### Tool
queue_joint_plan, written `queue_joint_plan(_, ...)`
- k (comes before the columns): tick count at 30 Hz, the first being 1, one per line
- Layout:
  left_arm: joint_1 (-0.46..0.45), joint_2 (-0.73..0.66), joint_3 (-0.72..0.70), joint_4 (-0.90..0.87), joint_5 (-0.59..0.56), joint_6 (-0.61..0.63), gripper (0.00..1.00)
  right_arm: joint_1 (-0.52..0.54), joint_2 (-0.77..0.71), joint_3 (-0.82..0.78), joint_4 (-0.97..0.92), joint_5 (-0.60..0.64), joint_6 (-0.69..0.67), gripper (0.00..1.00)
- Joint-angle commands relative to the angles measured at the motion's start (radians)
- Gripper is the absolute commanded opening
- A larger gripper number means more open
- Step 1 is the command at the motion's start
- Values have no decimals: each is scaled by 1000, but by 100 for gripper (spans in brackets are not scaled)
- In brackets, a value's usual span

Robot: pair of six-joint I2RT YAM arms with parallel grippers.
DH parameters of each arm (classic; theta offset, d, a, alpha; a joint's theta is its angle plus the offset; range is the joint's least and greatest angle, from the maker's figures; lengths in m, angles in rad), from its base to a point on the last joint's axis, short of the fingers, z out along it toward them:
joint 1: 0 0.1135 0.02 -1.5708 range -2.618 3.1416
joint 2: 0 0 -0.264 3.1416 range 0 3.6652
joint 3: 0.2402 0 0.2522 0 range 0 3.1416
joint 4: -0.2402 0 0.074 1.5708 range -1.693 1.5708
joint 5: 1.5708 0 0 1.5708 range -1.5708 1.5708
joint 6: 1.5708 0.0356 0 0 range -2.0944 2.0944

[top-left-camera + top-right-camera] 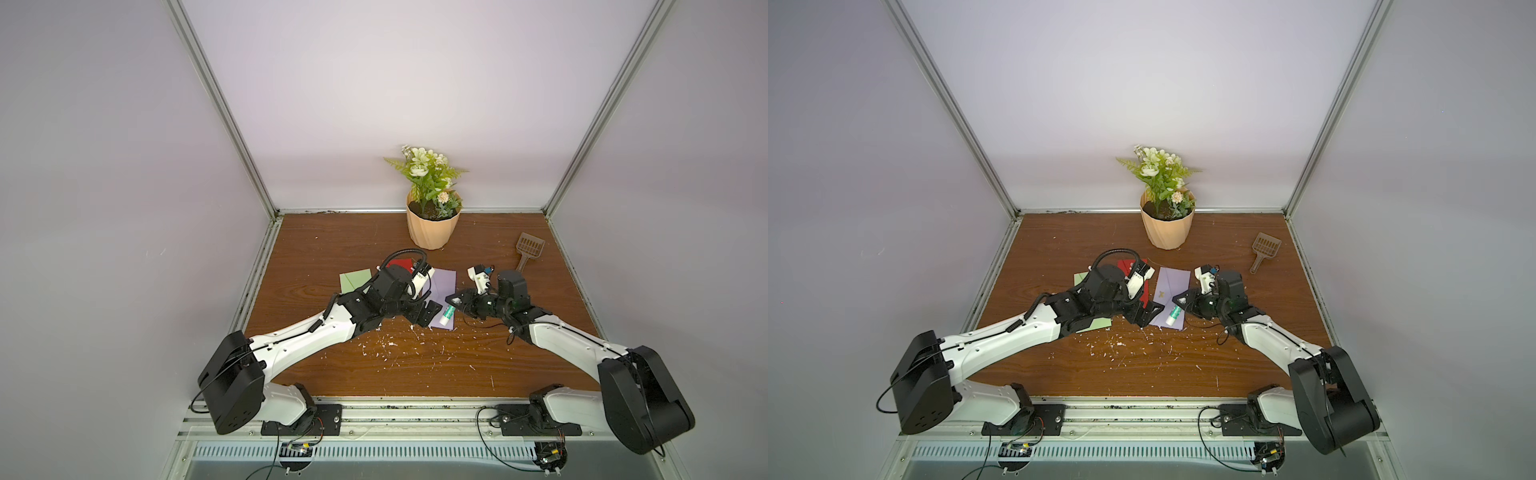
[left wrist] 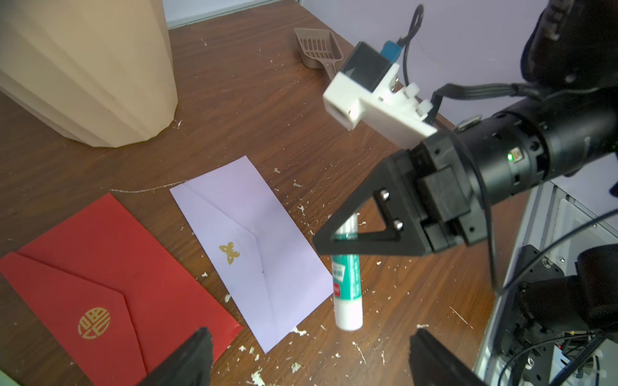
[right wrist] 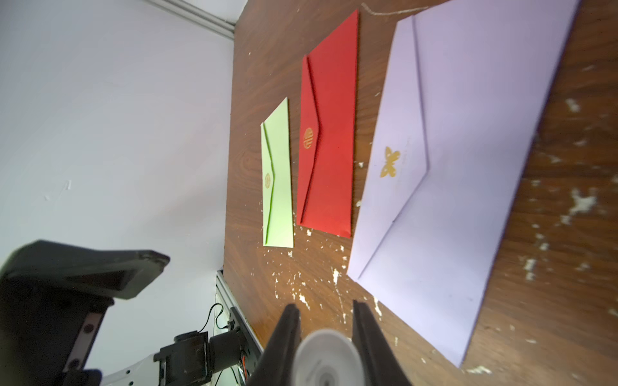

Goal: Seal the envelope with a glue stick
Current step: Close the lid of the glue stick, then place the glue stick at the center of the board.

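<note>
— While the right arm (image 1: 573,345) reaches in from the near right, what have its jaws got hold of?

— The glue stick (image 1: 448,314), that small white tube with a green label band. The right jaws are clamped on it near its upper end. It hangs tilted with its white end lowest, at the near right edge of the lilac paper envelope (image 1: 444,286) with the gold butterfly.

— Is the low end down on the paper?

— No; it is in the air, well above the paper.

— And the left arm (image 1: 299,336)?

— It comes in from the near left. The left jaws stand wide apart with nothing between them, just left of the stick, above the near end of that lilac envelope.

— How do the envelopes lie?

— Flat on the brown wooden desk (image 1: 332,241), flaps folded down, side by side. A pale green paper envelope (image 1: 353,280) is on the left, a red paper envelope (image 1: 401,264) with a gold emblem is in the middle, and the lilac one is on the right. The left arm hides part of the green and the red.

— Anything else?

— A ribbed peach pot of white flowers and ferns (image 1: 432,228) at the far edge, a brown slotted plastic scoop (image 1: 530,249) far right, and white flecks (image 1: 395,349) scattered over the near half of the desk.
</note>
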Motion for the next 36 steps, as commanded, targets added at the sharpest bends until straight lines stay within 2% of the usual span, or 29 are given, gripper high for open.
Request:
queue_joint_plan(1,17,-47,-44,-2,-67,-27,95,-58,17,119,-226,26,-168,0)
queue_joint_plan(4,43,-88,-106,17,-99,-70,95,-102,95,225,-439,80,-304,0)
queue_joint_plan(8,96,-150,-192,29,-151,-131,95,-118,168,330,-617,215,-418,0)
queue_joint_plan(11,145,-191,-239,19,-185,-172,95,-118,205,390,-703,351,-446,0)
queue_joint_plan(17,205,-232,-256,-49,-264,-187,96,-119,246,490,-818,536,-479,0)
queue_joint_plan(27,391,-298,-289,-92,-239,-177,96,-114,408,561,-860,643,-510,0)
queue_joint_plan(32,415,-276,-276,-100,-259,-149,96,-98,458,554,-832,636,-503,0)
queue_joint_plan(36,423,-237,-264,-115,-279,-156,96,-86,481,516,-799,642,-496,10)
